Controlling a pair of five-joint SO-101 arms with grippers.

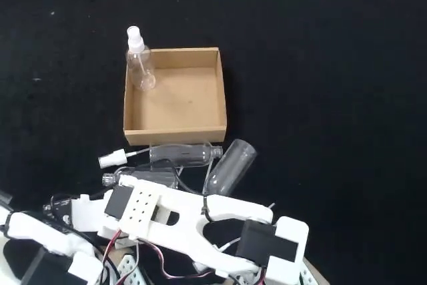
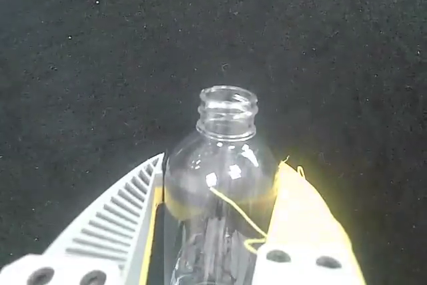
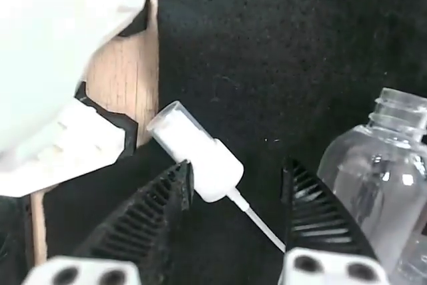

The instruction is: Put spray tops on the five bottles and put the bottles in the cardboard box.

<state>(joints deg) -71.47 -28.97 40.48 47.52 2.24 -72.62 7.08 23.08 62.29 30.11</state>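
Right wrist view: right gripper [image 3: 238, 175] jaws partly open, spray top [image 3: 200, 155] between them, likely light, slick, tube bendy, so pinch the cap; left gripper [image 2: 221, 165] clamped on capless bottle [image 2: 223, 165].

We see a table [image 1: 320, 85] covered in black cloth. On it sits a square, shallow brown cardboard box [image 1: 175, 135], left of the middle in the high view. Just in front of the box's near wall, a clear plastic bottle [image 1: 183, 155] lies on its side, its uncapped neck pointing right. Just beside that neck, a second clear plastic bottle [image 1: 230, 166] lies at a slant. Left of the first bottle lies a white spray top [image 1: 112, 159], its thin dip tube running toward that bottle.
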